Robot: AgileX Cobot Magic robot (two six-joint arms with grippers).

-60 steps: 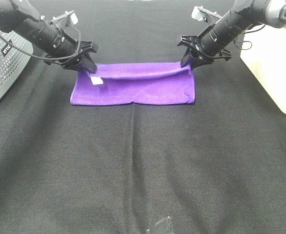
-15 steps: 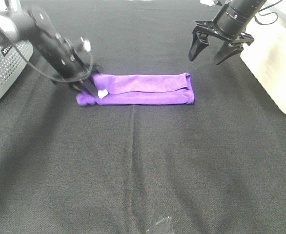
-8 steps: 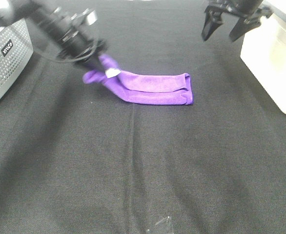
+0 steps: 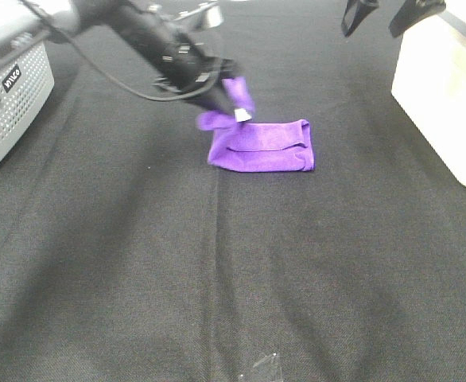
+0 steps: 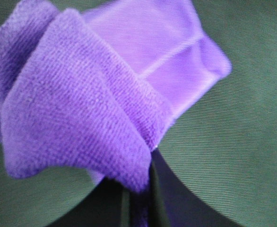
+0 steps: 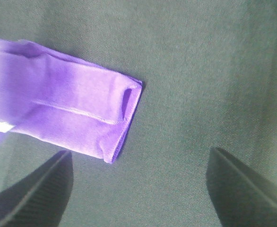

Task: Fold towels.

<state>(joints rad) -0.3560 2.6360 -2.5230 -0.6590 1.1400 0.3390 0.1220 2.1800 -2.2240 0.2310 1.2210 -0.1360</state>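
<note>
The purple towel lies folded into a narrow strip on the black cloth, its left end lifted and carried over toward the right. My left gripper is shut on that lifted end, with the white tag hanging just below it. In the left wrist view the bunched purple cloth fills the frame between the jaws. My right gripper is open and empty, raised at the top edge, right of the middle. In the right wrist view its two dark fingers stand wide apart over the black cloth beside the towel's right end.
A grey perforated box stands at the left edge. A white container stands at the right edge. The table is covered in black cloth.
My left gripper has lifted the towel's left end and carried it rightward over the strip, so the towel looks much shorter. My right gripper has risen up and away.
</note>
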